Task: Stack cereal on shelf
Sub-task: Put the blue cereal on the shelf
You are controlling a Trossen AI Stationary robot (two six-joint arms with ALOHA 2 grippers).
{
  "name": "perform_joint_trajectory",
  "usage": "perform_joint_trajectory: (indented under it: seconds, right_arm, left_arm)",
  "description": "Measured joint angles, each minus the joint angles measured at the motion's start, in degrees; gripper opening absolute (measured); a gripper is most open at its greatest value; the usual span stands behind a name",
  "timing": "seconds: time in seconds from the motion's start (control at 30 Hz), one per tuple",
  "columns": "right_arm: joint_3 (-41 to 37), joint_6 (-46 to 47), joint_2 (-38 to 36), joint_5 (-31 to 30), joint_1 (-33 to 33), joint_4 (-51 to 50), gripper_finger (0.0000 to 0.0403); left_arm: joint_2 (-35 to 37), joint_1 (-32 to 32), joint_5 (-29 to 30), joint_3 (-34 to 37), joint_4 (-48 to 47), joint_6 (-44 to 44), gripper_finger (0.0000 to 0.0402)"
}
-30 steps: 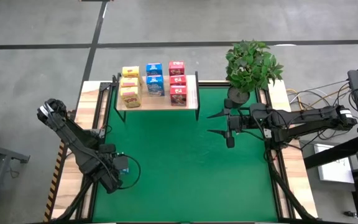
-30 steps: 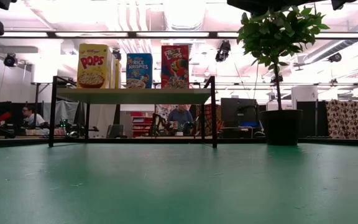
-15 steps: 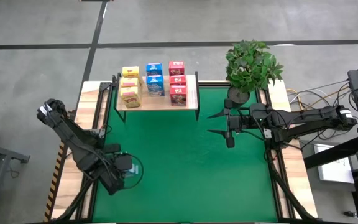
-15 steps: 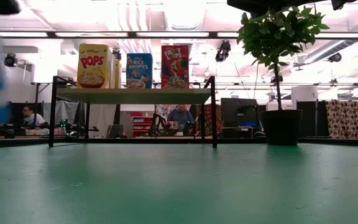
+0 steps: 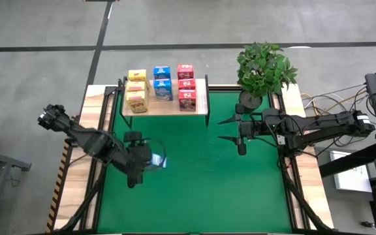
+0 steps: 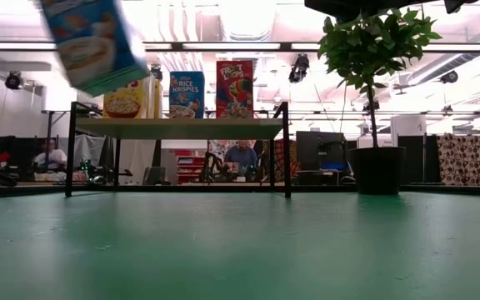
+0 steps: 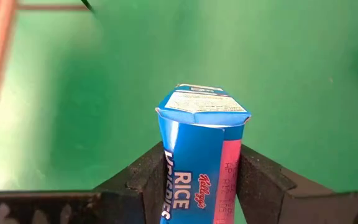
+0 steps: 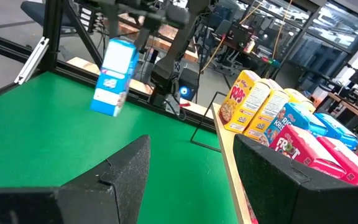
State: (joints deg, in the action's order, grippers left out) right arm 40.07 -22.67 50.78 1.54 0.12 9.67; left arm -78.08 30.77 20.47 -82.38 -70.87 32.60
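Eight boxes [image 5: 161,87] sit on the shelf [image 5: 168,106], well ahead of the left gripper [image 5: 150,160], which clamps the ninth, a blue box [image 7: 199,155], above the mat. The right gripper [image 5: 222,129] waits open, empty.

The left arm reaches in from the left edge of the bench, stretched low toward the middle, its left gripper [image 5: 150,160] held above the surface with both fingers [image 7: 146,180] pressed against the sides of a blue Rice Krispies box [image 7: 199,155]. The right arm extends in from the right side, and its right gripper [image 5: 226,129] hangs with the fingers [image 8: 129,165] spread wide, holding nothing.
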Motion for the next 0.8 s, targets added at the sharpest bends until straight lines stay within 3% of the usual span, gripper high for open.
perform_joint_trajectory:
  seconds: [0.3, 0.8]
  right_arm:
    - [0.0, -0.3, 0.0, 0.0, 0.0, 0.0, 0.0221]
    - [0.0, -0.3, 0.0, 0.0, 0.0, -0.1, 0.0221]
  left_arm:
    - [-0.2, -12.2, -0.4, -6.8, -0.3, -10.7, 0.0146]
    - [-0.4, -29.4, -4.6, -11.4, 1.3, -25.6, 0.0146]
